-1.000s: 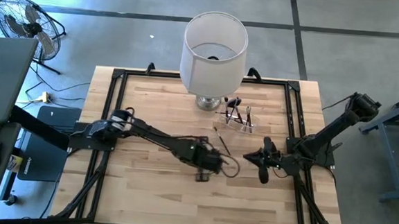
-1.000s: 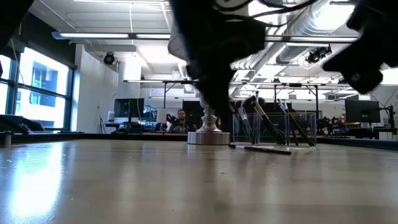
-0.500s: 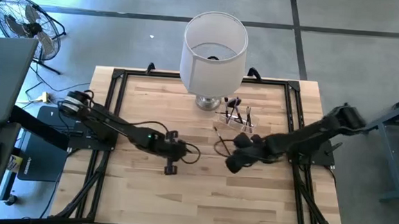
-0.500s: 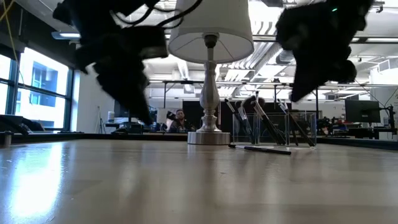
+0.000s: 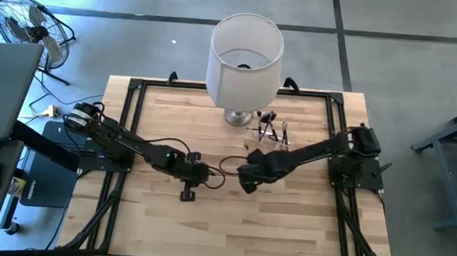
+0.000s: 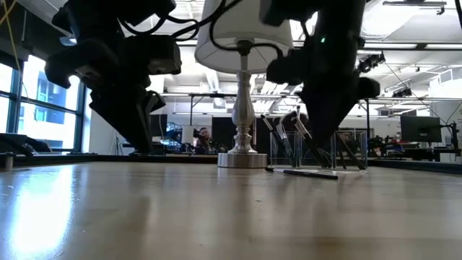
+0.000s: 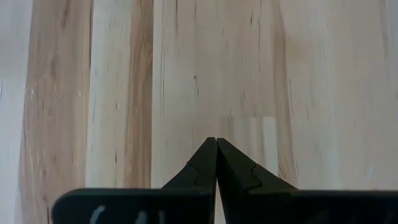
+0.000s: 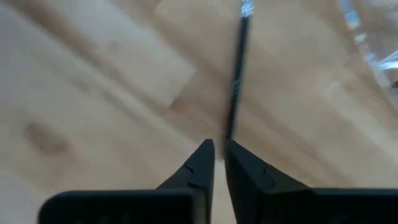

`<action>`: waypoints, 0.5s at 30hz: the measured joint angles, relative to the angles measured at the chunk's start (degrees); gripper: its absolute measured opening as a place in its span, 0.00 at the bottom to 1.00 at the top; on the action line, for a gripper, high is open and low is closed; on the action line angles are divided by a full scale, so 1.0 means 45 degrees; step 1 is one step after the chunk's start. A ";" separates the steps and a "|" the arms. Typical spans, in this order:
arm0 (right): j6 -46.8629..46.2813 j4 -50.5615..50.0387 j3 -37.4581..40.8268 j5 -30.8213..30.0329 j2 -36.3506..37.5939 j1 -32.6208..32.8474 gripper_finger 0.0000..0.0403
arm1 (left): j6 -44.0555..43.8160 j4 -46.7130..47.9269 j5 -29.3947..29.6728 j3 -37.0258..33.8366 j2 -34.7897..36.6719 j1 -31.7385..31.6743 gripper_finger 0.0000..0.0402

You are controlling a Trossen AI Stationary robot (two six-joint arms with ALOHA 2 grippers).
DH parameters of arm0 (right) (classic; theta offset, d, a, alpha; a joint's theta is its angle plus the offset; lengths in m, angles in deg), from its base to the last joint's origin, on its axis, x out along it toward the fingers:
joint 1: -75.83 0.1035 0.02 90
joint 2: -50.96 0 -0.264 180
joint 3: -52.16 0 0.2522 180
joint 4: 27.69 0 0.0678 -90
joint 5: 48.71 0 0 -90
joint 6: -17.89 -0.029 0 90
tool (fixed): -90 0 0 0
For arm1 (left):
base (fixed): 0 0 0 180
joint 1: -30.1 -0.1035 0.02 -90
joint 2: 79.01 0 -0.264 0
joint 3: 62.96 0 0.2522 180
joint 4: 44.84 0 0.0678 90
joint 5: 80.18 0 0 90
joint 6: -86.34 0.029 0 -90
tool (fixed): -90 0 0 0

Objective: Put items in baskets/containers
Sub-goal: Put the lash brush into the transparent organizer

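Wooden planks make the surface [image 5: 167, 227], and from above both dark arms reach toward its middle. One loose brush [image 5: 252, 159] lies on the wood just in front of the clear holder [image 5: 269, 135], which already has several brushes standing in it beside the lamp [image 5: 245, 57]. The right claw [image 5: 246, 181] is near the brush's end, not yet on it. The left claw [image 5: 188, 191] waits further to the left, over bare wood.

From the low camera, the brush [image 6: 302, 172] lies flat on the surface in front of the holder [image 6: 317, 149], where the other brushes lean at angles. The lamp base stands just to the left of the holder. The arms show only as dark shapes above.

The left wrist camera shows the left claw [image 7: 216, 144] pressed fully together, holding nothing, with only wood in front of it.

The right wrist camera shows the right claw [image 8: 217, 148] with a narrow slit between its tips and nothing inside. The brush [image 8: 235, 81] lies straight ahead, its near end just before the tips, and an edge of the holder [image 8: 373, 43] shows at the side.

I judge the step is the approach to the last loose brush. Next, the right claw needs to widen more, come down around the thin handle, and close on it before lifting it to the holder.
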 joint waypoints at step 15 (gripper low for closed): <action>-0.0426 0.2843 0.2013 0.0204 -0.0083 -0.0921 0.24 | 0.0817 0.0448 -0.0751 0.0000 0.0000 -0.0500 0.00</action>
